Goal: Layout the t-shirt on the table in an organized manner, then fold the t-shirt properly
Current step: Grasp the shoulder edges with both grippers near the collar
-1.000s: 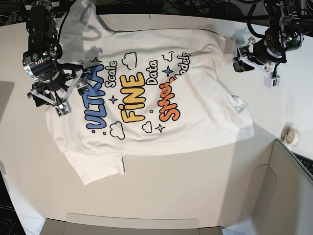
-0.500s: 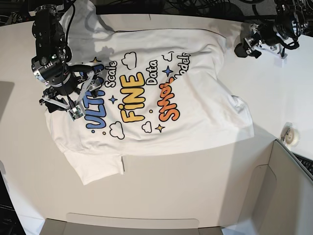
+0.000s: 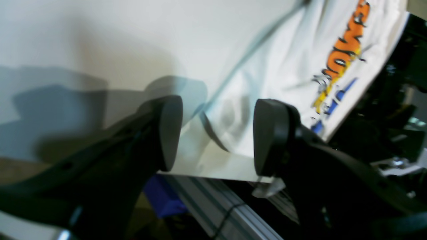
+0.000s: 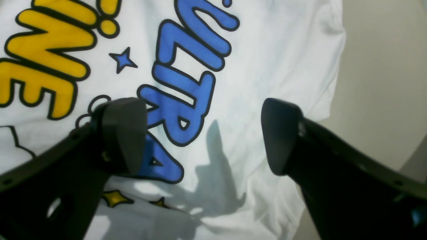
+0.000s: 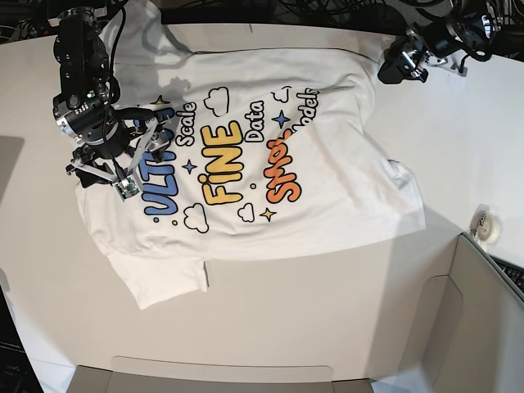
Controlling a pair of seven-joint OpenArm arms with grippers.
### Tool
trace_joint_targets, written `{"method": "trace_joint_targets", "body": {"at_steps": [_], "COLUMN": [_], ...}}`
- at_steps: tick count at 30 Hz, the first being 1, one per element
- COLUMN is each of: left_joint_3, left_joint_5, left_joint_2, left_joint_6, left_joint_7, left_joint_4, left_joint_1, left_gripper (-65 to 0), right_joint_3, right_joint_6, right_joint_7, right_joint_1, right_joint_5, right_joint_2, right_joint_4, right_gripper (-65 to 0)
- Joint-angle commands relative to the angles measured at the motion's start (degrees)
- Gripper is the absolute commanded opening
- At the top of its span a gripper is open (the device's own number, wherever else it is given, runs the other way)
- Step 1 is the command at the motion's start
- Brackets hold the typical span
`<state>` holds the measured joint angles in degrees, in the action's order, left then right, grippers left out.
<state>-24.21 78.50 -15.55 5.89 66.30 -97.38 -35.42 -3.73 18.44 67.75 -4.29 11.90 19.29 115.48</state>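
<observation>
Still in the layout step, by my read: the white short-sleeved cotton t-shirt with the colourful cartoon print lies print-up on the large white smooth counter but skewed, with wrinkles on its 3 o'clock side and a sleeve poking out at 7 o'clock. No fold started.

Right pincer is spread, nothing between the jaws. It hovers over the 9 o'clock side of the shirt, right above the blue "ULTRA" lettering. In the right wrist view the cloth sits under both fingertips, the shirt edge running off at 3 o'clock; can't tell whether the tips touch the fabric.

Left pincer is also spread and empty. It sits at the counter's 1 o'clock corner, just beside the shirt's corner there. In the left wrist view the shirt hem shows between the two pads, apart from both.

Next move, as I judge it: each pincer needs to pinch an edge or corner, not the middle of the print, then pull outward to square and flatten the cloth. Left one is the better placed for an edge grab. Risk: bunching the thin cotton instead of taking one layer.
</observation>
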Motion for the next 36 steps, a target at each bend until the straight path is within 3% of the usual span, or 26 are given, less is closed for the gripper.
{"method": "trace_joint_targets", "body": {"at_steps": [1, 6, 17, 24, 29, 36], "left_joint_3": [0.3, 3.3, 5.2, 4.6, 4.4, -0.5], "left_joint_5": [-1.3, -1.2, -1.2, -1.3, -1.4, -1.4], "left_joint_2": [0.1, 1.1, 7.0, 7.2, 7.2, 7.2], "left_joint_6": [2.3, 2.3, 2.3, 2.3, 2.3, 2.3], "left_joint_7": [1.8, 1.8, 1.7, 1.2, 0.6, -1.8], "left_joint_4": [0.0, -0.2, -0.2, -0.2, 0.0, 0.0], "left_joint_1": [-1.5, -2.6, -1.2, 1.8, 4.0, 4.0], "left_gripper": [-30.8, -30.8, -30.9, -30.9, -31.0, -31.0], "right_joint_3": [0.3, 0.3, 0.3, -1.1, -6.9, -10.5], "right_joint_6": [0.0, 0.0, 0.0, 0.1, 0.1, 0.1], "right_joint_7": [-0.8, -0.8, -0.9, -1.2, -1.3, -1.5], "right_joint_1": [0.6, 0.7, 1.0, -0.3, -1.5, -1.5], "right_joint_5": [-0.3, -0.3, -0.3, -0.3, -0.3, -0.4], "right_joint_2": [0.5, 0.5, 0.4, -0.2, -0.2, -0.2], "right_joint_4": [0.9, 0.9, -1.8, -8.5, -13.4, -20.1], "right_gripper": [-12.8, -12.8, -12.8, -12.8, -12.8, -12.8]}}
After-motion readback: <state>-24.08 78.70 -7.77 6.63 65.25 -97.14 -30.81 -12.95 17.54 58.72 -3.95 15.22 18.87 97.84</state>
